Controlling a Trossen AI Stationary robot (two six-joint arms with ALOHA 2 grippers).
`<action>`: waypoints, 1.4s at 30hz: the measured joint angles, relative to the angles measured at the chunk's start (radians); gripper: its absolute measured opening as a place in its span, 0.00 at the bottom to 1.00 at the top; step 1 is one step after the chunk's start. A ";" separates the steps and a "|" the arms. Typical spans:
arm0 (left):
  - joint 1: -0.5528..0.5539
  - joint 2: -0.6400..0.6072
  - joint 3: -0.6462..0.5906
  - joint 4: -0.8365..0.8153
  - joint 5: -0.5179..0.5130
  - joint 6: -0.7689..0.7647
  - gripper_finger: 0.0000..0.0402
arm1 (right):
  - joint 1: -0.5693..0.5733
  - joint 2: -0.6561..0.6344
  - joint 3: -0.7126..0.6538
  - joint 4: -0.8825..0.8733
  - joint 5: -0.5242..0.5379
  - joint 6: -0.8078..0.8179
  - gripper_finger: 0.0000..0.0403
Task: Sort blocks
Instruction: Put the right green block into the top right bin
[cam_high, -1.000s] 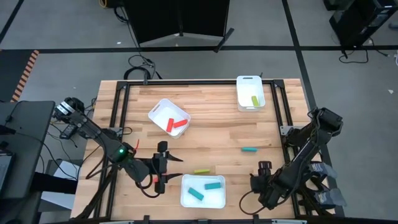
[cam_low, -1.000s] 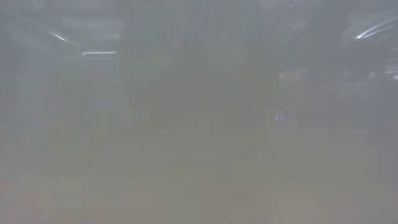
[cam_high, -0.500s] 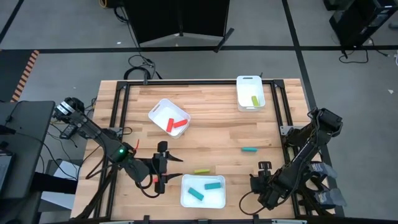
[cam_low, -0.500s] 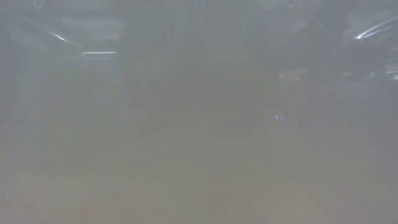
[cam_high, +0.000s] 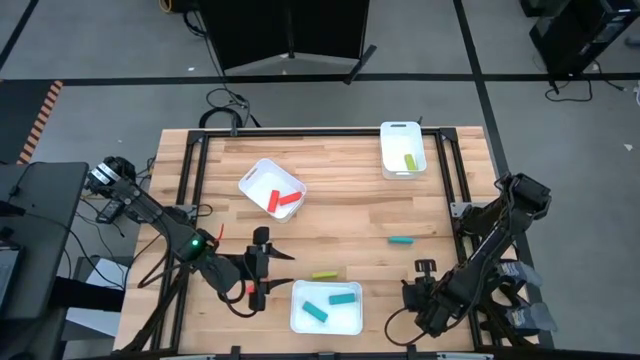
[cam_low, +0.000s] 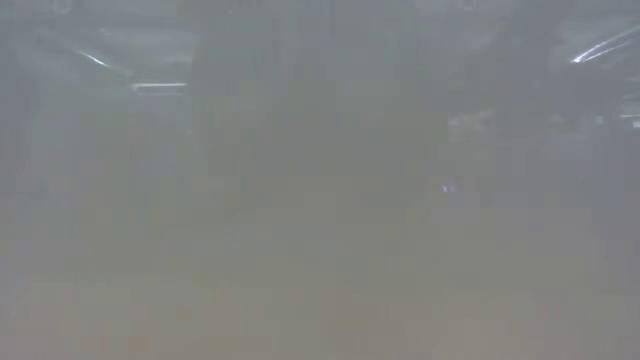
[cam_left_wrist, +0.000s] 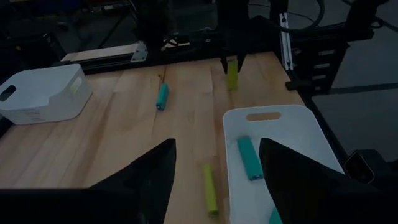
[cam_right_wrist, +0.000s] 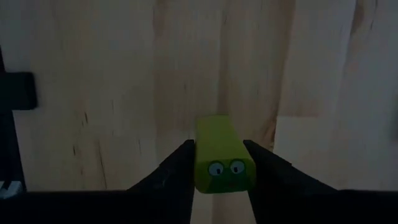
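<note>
My right gripper is at the table's near right, shut on a yellow-green block that stands on end on the wood; the left wrist view shows that block under its fingers. My left gripper hangs open and empty at the near left, beside the near white tray. That tray holds two teal blocks. Another yellow-green block and a teal block lie loose on the table. The low view shows only fog. My right gripper pinches the yellow-green block's two long sides between its two fingers, near the end face with printed eyes. The fingers come from above, nearly straight down. The block stands upright on the wood.
A white tray with two red blocks sits at the far left. A white tray with one yellow-green block sits at the far right. Dark rails frame the table's edges.
My right gripper has stayed in place at the near right and its fingers have drawn in on the yellow-green block. The blocks and trays lie as before.
</note>
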 joint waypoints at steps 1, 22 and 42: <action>0.000 0.000 0.000 0.000 -0.002 -0.004 0.59 | -0.001 -0.002 0.001 -0.001 0.001 -0.004 0.30; 0.002 -0.040 0.002 -0.367 -0.101 -0.470 0.59 | -0.450 -0.306 0.157 -0.383 0.548 -0.100 0.30; -0.052 -0.040 0.001 -0.440 -0.087 -0.682 0.59 | -1.445 -0.282 0.148 -0.049 0.491 -0.553 0.37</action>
